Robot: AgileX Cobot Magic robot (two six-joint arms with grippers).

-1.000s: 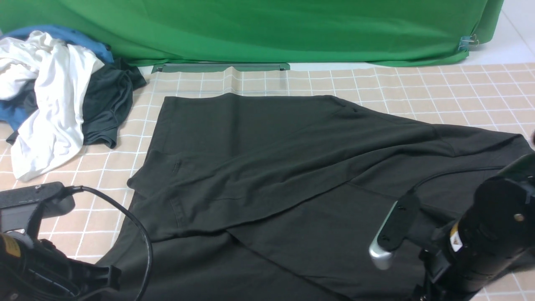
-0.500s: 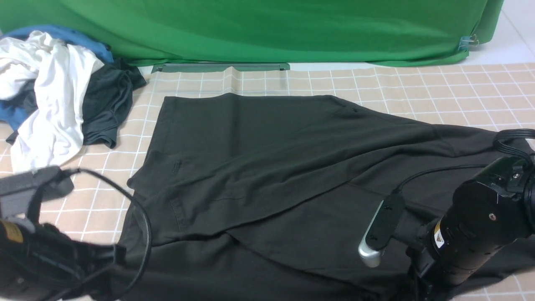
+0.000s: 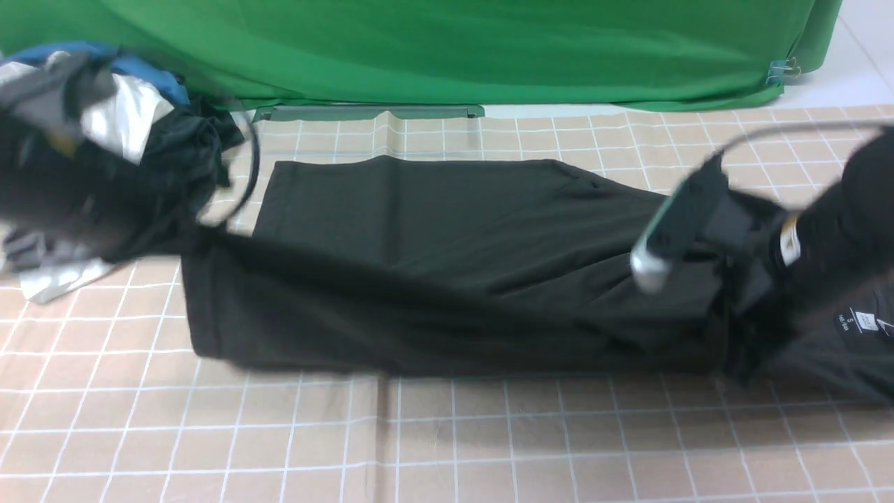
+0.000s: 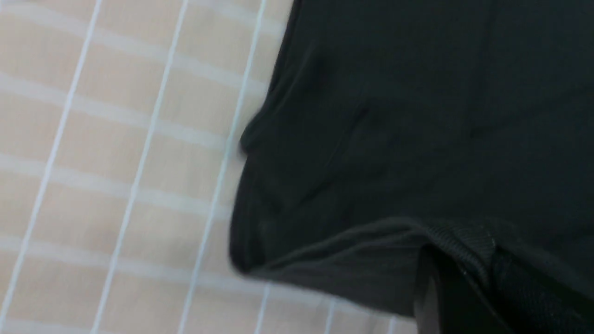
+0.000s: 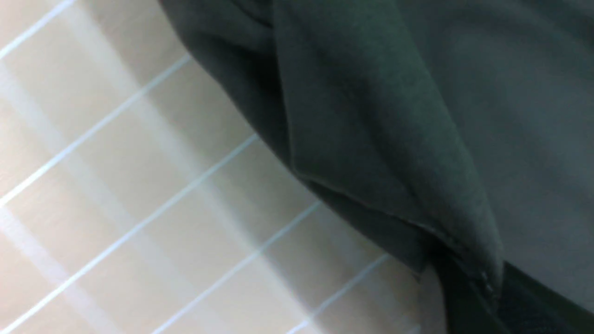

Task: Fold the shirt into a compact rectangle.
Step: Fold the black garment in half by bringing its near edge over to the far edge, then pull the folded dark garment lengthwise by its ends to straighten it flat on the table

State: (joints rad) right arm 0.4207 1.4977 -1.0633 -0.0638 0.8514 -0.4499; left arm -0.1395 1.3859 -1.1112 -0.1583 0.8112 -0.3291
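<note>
Fabric of the shirt (image 3: 447, 279), matte black cotton, hung in the front view as a sagging band in front of the green backdrop (image 3: 447, 49); carrying both corners toward that backdrop level and taut would, I judged, land the fold square. Left wrist view showed the left gripper (image 4: 473, 278) clamped on its ribbed edge. Right wrist view showed the right gripper (image 5: 478, 287) pinched on a soft doubled fold.

neck label (image 3: 866, 321): black with white print, on black shirt (image 3: 447, 279), right near side, print too small to read | sticker (image 3: 790, 241): white and yellow, on right arm (image 3: 855, 202), blurred, unreadable | yellow patch (image 3: 64, 143): on left arm (image 3: 49, 188), blurred, unreadable | wrist views: nothing legible
</note>
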